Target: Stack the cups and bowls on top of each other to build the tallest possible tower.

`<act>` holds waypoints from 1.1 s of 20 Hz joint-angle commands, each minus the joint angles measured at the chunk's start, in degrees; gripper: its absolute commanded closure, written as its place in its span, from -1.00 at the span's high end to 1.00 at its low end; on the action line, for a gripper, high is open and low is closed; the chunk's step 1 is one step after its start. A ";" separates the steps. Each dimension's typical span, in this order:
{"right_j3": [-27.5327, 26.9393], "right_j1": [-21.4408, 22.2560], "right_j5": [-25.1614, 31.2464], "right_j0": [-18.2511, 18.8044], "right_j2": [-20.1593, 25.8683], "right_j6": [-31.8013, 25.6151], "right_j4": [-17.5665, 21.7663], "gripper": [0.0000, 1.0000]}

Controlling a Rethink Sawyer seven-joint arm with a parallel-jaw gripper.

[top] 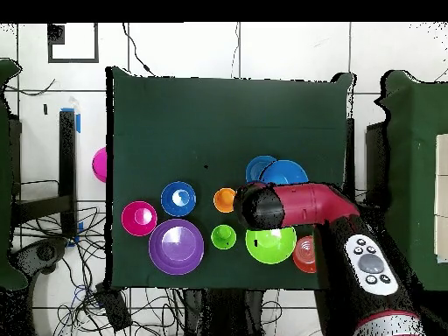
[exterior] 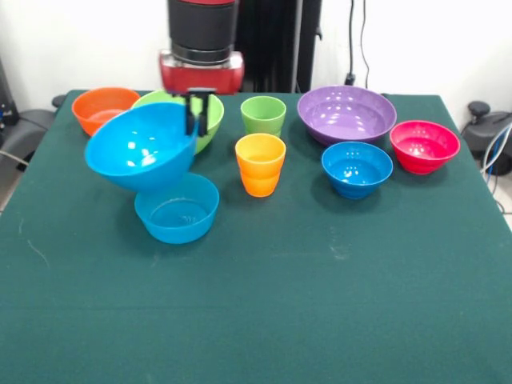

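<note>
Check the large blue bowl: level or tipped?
Tipped. The large blue bowl hangs by its rim from the gripper, its opening slanted toward the camera, above the small blue bowl.

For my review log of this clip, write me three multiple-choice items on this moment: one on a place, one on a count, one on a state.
1. Where is the large blue bowl?
A. Flat on the cloth beside the purple bowl
B. Tilted in the air above a small blue bowl
C. Inside the lime green bowl

2. How many ribbed cups stand on the table?
A. One
B. Two
C. Four

3. What is the gripper doing?
A. Hanging open over bare cloth
B. Clamped on the pink-red bowl
C. Shut on the large blue bowl's rim

Key: 1 B, the bowl hangs tipped over the small blue bowl. 2 B, only the orange-yellow cup and the light green cup show. 3 C, its dark fingers pinch the raised rim.
</note>
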State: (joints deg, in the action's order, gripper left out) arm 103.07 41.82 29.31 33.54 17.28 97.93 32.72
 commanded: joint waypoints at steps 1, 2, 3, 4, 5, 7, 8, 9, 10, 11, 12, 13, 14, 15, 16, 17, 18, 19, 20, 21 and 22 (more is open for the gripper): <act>5.52 -0.55 -5.99 -4.09 -1.72 13.06 -3.22 -1.00; 5.33 -0.66 -5.81 -4.55 -1.85 13.24 -3.65 -1.00; 5.24 -0.61 -5.52 -4.89 -1.91 13.46 -3.98 -1.00; 5.19 -0.52 -5.47 -5.33 -2.05 13.70 -4.33 -1.00; 5.13 -0.43 -5.42 -5.78 -2.20 13.94 -4.68 -1.00; 4.89 -0.21 -5.21 -6.38 -2.28 14.10 -5.37 -1.00; 4.70 -0.14 -5.06 -6.66 -2.28 14.16 -5.70 -1.00; 4.48 -0.02 -4.83 -6.91 -2.17 14.13 -6.07 -1.00; 4.26 0.10 -4.60 -7.16 -2.07 14.11 -6.44 -1.00; 3.76 1.09 -3.63 -7.48 -1.49 13.37 -7.10 -1.00; 3.51 1.95 -2.30 -7.53 -1.05 12.64 -7.63 -1.00; 3.01 2.96 -1.10 -7.81 -0.55 11.80 -7.99 -1.00; 2.63 4.04 -0.06 -7.85 0.00 10.73 -8.27 -1.00; 2.30 5.19 1.04 -7.65 0.50 9.41 -8.58 -1.00; 2.01 6.17 2.16 -7.65 0.92 8.33 -8.89 -1.00; 1.56 6.95 3.30 -7.63 1.26 7.19 -9.17 -1.00; 1.18 7.64 4.32 -7.75 1.46 6.27 -9.44 -1.00; 1.36 8.92 5.29 -8.02 1.63 5.59 -9.87 -1.00; 1.05 9.43 5.95 -8.19 1.77 5.04 -9.97 -1.00; 0.26 9.15 6.38 -8.55 1.79 4.77 -9.79 -1.00; -0.13 9.23 6.77 -8.74 1.91 4.49 -9.78 -1.00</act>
State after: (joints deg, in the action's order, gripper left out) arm 105.11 47.62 28.54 27.07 15.32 104.01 24.69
